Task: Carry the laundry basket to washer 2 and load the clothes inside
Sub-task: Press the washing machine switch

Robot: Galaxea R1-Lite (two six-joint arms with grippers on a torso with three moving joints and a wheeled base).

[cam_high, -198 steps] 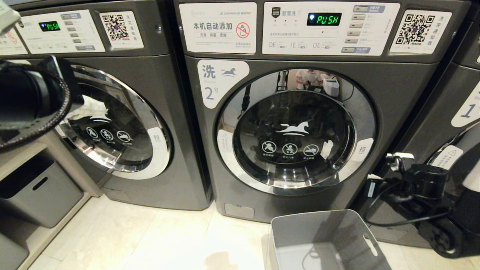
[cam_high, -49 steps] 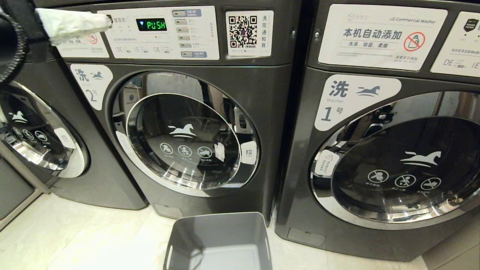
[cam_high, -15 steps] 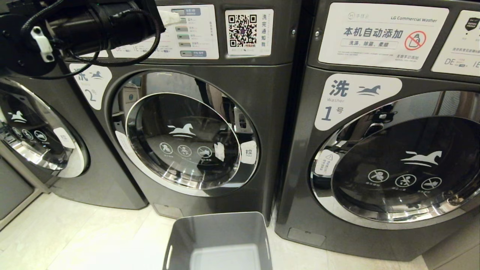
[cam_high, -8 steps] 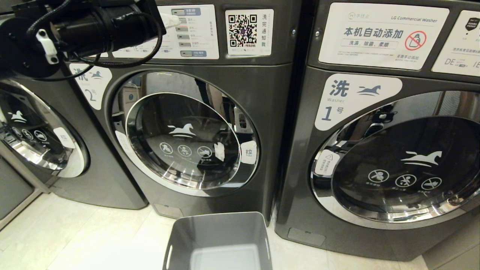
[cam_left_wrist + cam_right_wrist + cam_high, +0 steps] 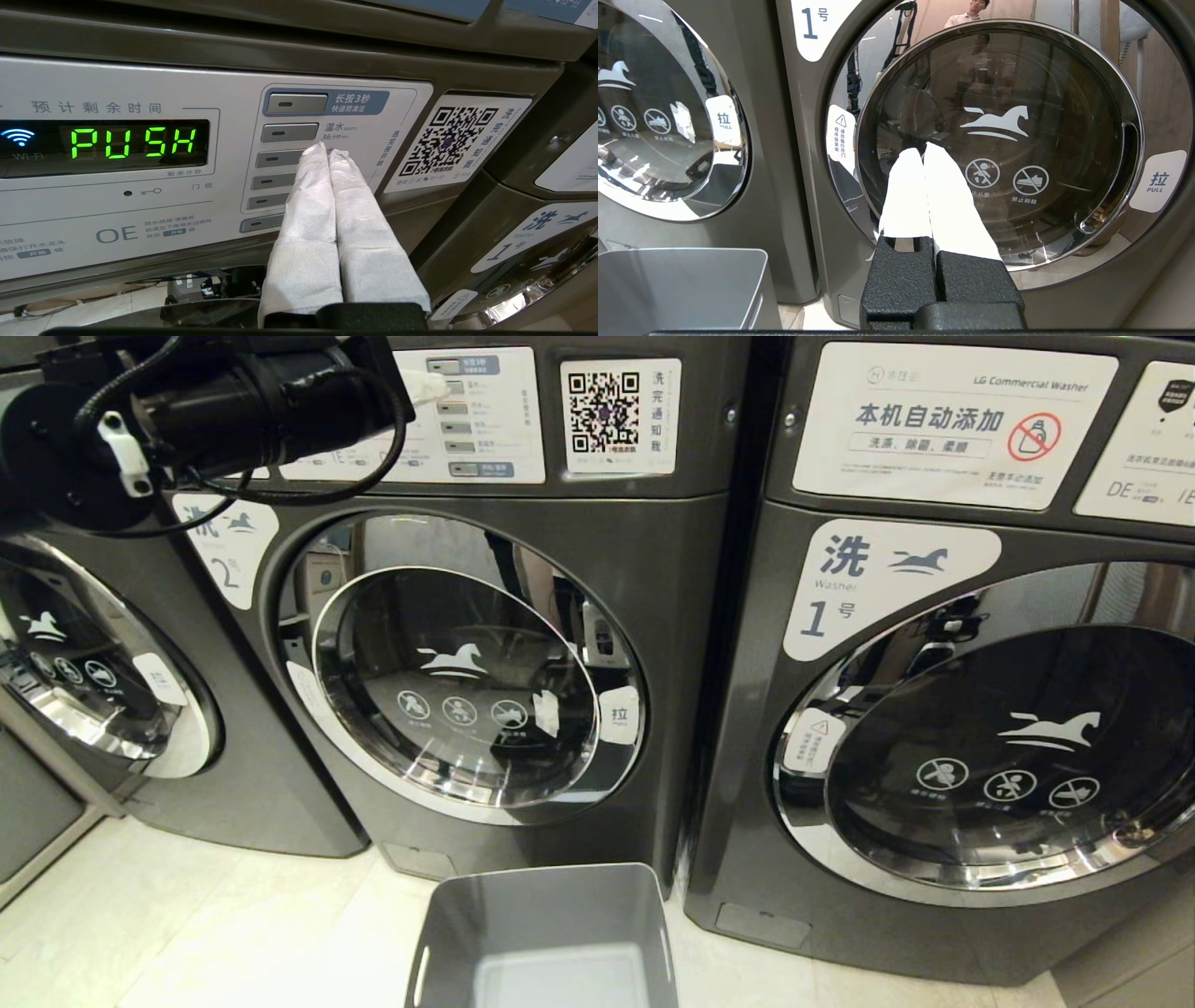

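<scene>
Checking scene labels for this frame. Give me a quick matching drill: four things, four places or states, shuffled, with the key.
Things:
1. left gripper
2. right gripper
3. laundry basket
4. display on washer 2

Places or states:
A. stands on the floor in front of washer 2, no clothes visible in the part shown
B. shut, tips at the column of program buttons on washer 2's control panel
C. reads PUSH in green
D. shut, pointing toward the closed door of washer 1

Pairs: 1-B, 2-D, 3-A, 4-C
</scene>
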